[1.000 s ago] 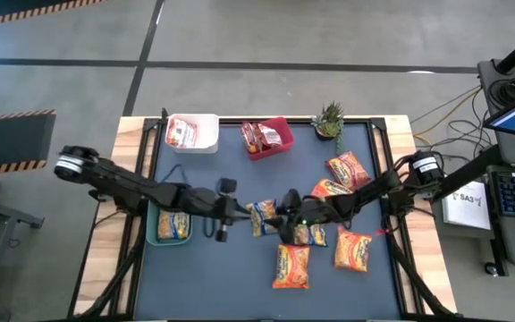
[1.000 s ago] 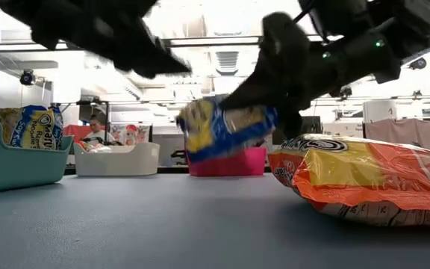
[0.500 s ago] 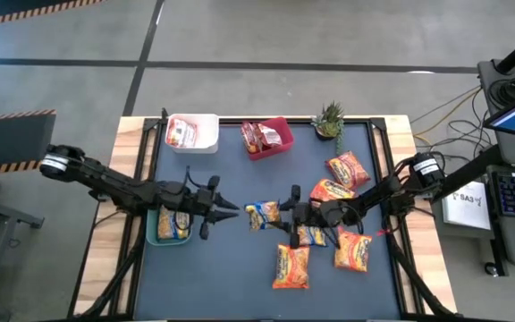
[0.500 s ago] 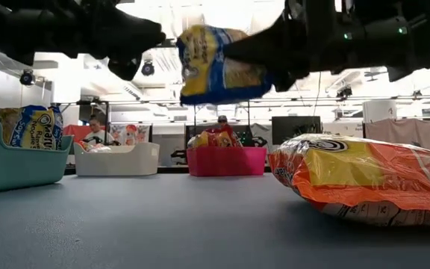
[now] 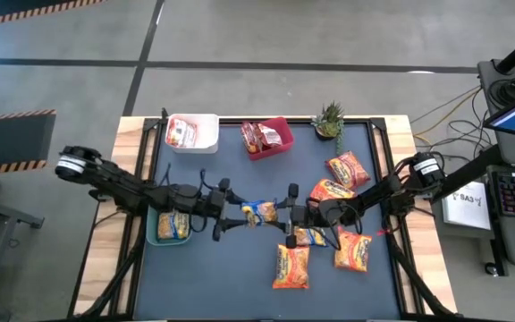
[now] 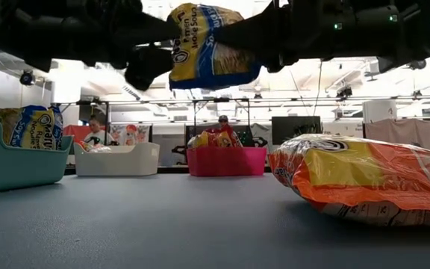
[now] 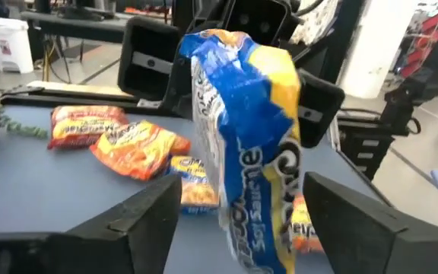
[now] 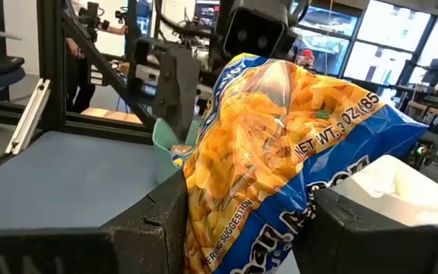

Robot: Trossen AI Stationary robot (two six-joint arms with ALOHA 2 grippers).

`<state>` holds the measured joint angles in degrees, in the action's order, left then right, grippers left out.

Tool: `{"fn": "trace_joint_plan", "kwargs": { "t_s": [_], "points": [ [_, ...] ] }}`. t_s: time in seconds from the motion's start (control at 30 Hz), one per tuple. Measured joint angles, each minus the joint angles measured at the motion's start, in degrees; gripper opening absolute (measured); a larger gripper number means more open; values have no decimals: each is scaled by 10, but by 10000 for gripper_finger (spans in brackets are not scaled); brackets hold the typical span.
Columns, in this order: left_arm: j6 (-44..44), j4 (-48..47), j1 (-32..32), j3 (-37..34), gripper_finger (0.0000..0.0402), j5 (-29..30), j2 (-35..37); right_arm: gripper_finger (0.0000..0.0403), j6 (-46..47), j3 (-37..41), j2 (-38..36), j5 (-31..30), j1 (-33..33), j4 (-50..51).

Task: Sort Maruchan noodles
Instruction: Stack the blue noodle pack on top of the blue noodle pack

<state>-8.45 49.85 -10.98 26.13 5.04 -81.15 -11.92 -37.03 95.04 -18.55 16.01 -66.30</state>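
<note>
My dark counter (image 5: 240, 277), white bin (image 5: 206, 132), red bin (image 5: 278, 146), green bin (image 5: 155, 234), potted plant (image 5: 328, 119) at my far edge

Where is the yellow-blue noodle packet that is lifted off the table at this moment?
In the high view, the yellow-blue packet hangs above the table's middle, held by the right gripper, with the open left gripper just beside it.
</note>
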Motion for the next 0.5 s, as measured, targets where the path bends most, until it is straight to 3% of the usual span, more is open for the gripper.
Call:
{"fn": "trace_joint_plan", "kwargs": {
  "t_s": [0.23, 0.5],
  "points": [
    [8, 9, 0, 34, 242, 0, -52, 165, -8, -2, 1, -6, 0, 9],
    [17, 2, -1, 40, 141, 0, -63, 169, 6, -5, 0, -10, 0, 29]
  ]
}}
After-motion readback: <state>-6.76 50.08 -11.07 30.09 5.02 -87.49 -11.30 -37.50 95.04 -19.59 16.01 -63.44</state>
